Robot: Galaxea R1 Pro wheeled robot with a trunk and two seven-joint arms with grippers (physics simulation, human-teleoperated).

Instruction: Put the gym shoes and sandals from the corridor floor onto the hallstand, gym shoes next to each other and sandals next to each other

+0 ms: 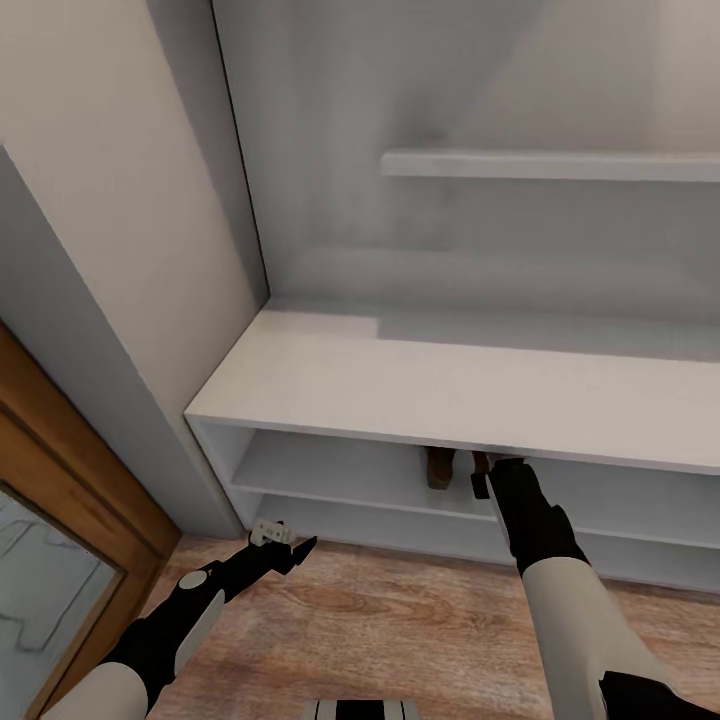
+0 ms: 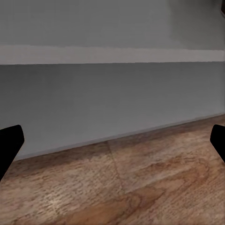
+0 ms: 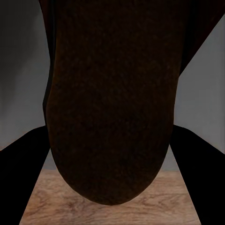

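Brown leather fills the right wrist view: a dark sandal [image 3: 110,93] is grasped between the jaws of the right gripper [image 1: 492,478], its long axis running along the fingers, away from the wrist. In the head view this gripper reaches to the upper shelf bay of the white hallstand [image 1: 400,370], where another brown sandal [image 1: 437,468] stands just left of it. The left gripper [image 1: 285,545] hangs released and empty, low over the wood-plank floor [image 1: 400,620], to the near left.
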